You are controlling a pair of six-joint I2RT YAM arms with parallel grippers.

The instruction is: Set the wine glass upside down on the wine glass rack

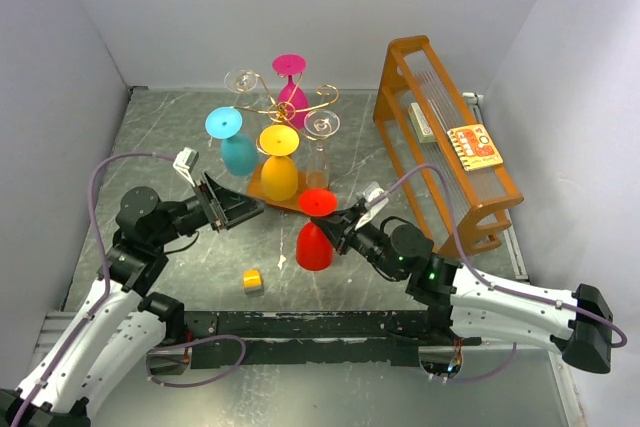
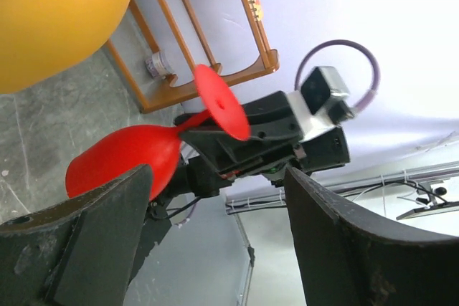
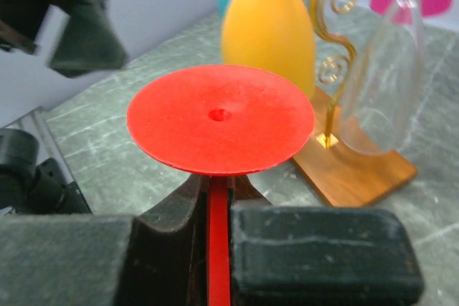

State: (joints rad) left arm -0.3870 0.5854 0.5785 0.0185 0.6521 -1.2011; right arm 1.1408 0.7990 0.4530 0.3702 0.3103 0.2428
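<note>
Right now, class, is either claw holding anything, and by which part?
The right claw grips the upside-down red wine glass by its stem, just under the foot. The left claw is open and holds nothing.

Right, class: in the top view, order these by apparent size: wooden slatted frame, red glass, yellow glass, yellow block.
Wooden slatted frame; then yellow glass and red glass, too alike to rank; yellow block smallest.

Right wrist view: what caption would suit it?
Robot fingers pinch the stem of an inverted red glass near the gold rack.
</note>
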